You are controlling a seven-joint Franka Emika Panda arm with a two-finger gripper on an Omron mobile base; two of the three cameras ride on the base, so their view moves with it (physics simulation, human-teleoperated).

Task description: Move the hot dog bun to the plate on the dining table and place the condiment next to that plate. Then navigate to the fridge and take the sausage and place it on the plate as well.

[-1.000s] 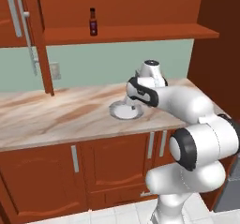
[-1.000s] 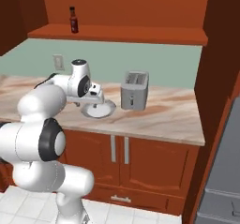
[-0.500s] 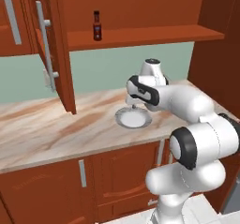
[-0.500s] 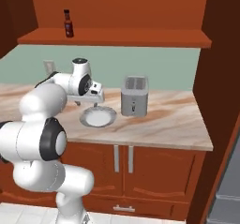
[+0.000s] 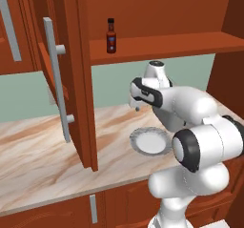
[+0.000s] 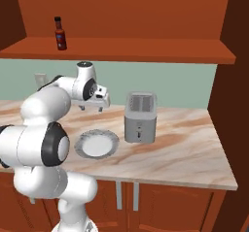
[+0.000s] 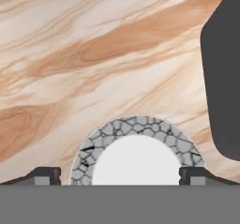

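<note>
Your gripper (image 6: 91, 108) hangs over the tabletop (image 6: 185, 151), jaws spread wide, nothing between them. Condiment (image 5: 111, 36) stands upright on the shelf (image 5: 181, 45), well above the jaws and to their left. A pale plate (image 6: 97, 144) w/ mottled rim lies right under the jaws; toaster (image 6: 140, 117) just beside it. Cabinet door (image 5: 66, 74) open at left.

Arm: glossy white rounded shells, bulbous links, black bands and black disc caps at joints. Hand: white block with dark face; gripper (image 6: 90, 108) carries two short grey fingers, dark squared tips (image 7: 44, 175). No cables or screws visible
</note>
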